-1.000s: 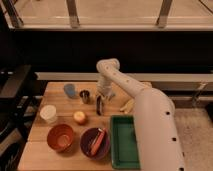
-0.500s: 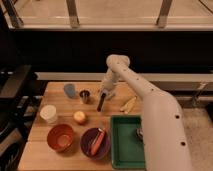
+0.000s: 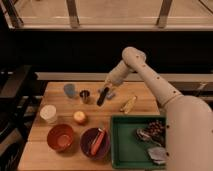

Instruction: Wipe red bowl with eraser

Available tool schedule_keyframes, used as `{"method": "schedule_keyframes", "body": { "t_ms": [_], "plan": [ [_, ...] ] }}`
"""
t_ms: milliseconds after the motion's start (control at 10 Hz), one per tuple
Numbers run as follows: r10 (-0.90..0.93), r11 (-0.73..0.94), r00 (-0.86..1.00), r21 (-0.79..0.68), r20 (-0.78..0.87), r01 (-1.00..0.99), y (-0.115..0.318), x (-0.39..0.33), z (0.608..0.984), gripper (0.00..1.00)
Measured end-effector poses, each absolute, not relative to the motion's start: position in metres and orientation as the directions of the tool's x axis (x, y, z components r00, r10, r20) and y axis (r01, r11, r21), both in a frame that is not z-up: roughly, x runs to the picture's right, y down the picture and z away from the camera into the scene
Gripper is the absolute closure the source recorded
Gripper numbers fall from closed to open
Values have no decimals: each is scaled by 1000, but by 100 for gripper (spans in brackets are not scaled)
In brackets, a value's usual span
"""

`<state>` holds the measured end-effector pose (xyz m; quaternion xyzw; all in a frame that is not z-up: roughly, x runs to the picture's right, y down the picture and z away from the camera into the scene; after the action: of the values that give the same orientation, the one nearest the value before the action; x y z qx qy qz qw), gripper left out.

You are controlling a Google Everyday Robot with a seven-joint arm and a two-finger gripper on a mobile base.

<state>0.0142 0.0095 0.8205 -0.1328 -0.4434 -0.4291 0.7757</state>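
one white cup (image 3: pixel 48 112) far left on the worktop (image 3: pixel 57 100). just in front of that, the red bowl (image 3: pixel 61 136), upright near the front edge, nothing showing inside, not wiped yet. further back, a blue-grey cup (image 3: pixel 70 90). then a round orange fruit (image 3: pixel 79 117) in the middle, and a small metal cup (image 3: pixel 85 95) behind it. down at the front again, a purple bowl (image 3: pixel 95 142) with something red lying inside.

right beside the metal cup, the eraser (image 3: pixel 102 98), dark and slim, tipped at a slant. top end up in the hand (image 3: pixel 106 89), pinched there. above and to the right, the white arm (image 3: pixel 145 75), bent much higher now and swung more to the right than half a second ago. eraser in almost the same spot as then, though. hard to tell if lifted off the wood or only touching.

so, most likely: grabbing part done, carrying part only just starting, no wiping at all so far. red bowl well apart from the eraser, forward and to the left, with the orange fruit between.

further right, a banana (image 3: pixel 128 103), then a green tray (image 3: pixel 125 142).
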Motion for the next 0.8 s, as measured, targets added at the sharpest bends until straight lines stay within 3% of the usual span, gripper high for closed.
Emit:
{"method": "schedule_keyframes", "body": {
  "t_ms": [400, 800],
  "plan": [
    [-621, 566, 230, 226, 750, 793, 43, -12, 764, 100],
    [-639, 544, 191, 262, 745, 797, 45, -20, 755, 100]
  ]
}}
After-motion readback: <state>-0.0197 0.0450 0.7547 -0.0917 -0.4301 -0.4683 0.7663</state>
